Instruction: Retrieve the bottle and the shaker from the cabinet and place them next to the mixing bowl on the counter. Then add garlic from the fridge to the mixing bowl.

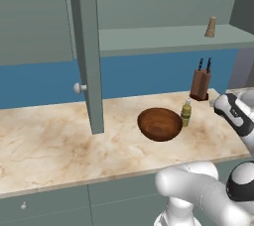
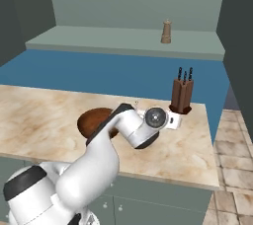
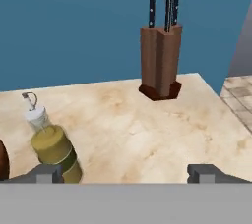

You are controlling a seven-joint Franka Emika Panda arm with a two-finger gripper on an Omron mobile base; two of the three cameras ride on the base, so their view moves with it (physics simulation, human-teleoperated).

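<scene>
While bottle (image 3: 53, 147) stands lower left on counter (image 3: 147, 129), just beside mixing bowl (image 1: 159, 124), gripper (image 3: 127, 174) fingers spread wide, holding nothing; shaker (image 1: 211, 27) upper right on cabinet (image 1: 163, 39) shelf.

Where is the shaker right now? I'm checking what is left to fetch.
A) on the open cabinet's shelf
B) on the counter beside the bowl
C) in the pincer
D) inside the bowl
A: the shaker stands on the cabinet shelf, above the counter.
</scene>
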